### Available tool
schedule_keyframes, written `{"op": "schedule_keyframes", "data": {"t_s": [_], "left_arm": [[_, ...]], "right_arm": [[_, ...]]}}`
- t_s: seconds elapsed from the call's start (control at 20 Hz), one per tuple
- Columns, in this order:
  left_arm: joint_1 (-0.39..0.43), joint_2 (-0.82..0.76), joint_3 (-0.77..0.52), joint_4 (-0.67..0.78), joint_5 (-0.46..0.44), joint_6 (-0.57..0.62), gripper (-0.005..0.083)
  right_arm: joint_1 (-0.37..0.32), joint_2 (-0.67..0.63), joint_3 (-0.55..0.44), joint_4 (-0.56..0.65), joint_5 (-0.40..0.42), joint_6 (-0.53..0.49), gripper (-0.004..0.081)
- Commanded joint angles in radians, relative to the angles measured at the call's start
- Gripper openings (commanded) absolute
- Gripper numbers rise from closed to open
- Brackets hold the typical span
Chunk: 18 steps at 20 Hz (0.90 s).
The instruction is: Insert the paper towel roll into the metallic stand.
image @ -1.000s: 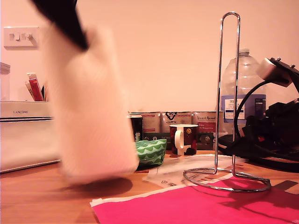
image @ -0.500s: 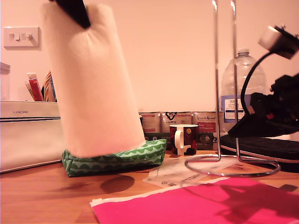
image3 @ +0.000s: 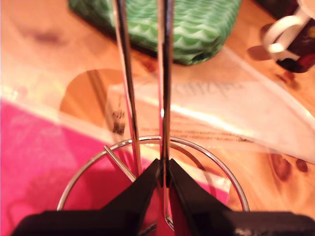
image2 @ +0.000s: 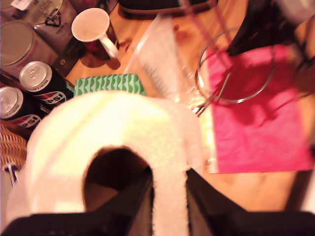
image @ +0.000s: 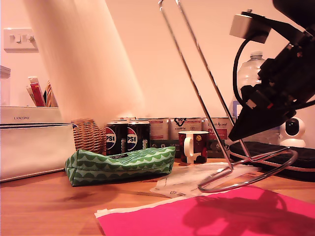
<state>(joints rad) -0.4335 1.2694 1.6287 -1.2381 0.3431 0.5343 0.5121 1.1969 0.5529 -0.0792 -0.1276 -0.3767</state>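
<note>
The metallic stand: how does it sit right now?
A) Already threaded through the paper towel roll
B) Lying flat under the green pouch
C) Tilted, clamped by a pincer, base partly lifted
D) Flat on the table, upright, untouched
C: in the exterior view the metallic stand leans toward that view's left with its ring raised on one side, and my second pincer is shut on one of its rods.

Roll (image: pixel 83 64) above pouch (image: pixel 120 164), ext. view.
</note>
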Motion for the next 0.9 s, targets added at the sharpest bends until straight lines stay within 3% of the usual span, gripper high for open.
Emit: {"op": "schedule_keyframes", "data": {"t_s": [0.0,0.45,0.7,0.85], "left_arm": [[0.056,-0.047,0.050,-0.008,0.091,0.004,-0.0021],[0.351,-0.059,0.080,-0.039,0.439,0.047,-0.0021],[0.444,-0.052,0.086,-0.029,0.541,0.050,-0.0021],[0.482,-0.052,0.086,-0.037,0.677,0.059,-0.0022]], "right_arm": [[0.018,-0.018,0.025,-0.009,0.000,-0.026,-0.0013],[0.051,-0.018,0.034,-0.115,0.008,-0.122,-0.0013],[0.050,-0.018,0.034,-0.167,0.034,-0.151,-0.0013],[0.050,-0.018,0.034,-0.166,0.034,-0.159,-0.0013]]}}
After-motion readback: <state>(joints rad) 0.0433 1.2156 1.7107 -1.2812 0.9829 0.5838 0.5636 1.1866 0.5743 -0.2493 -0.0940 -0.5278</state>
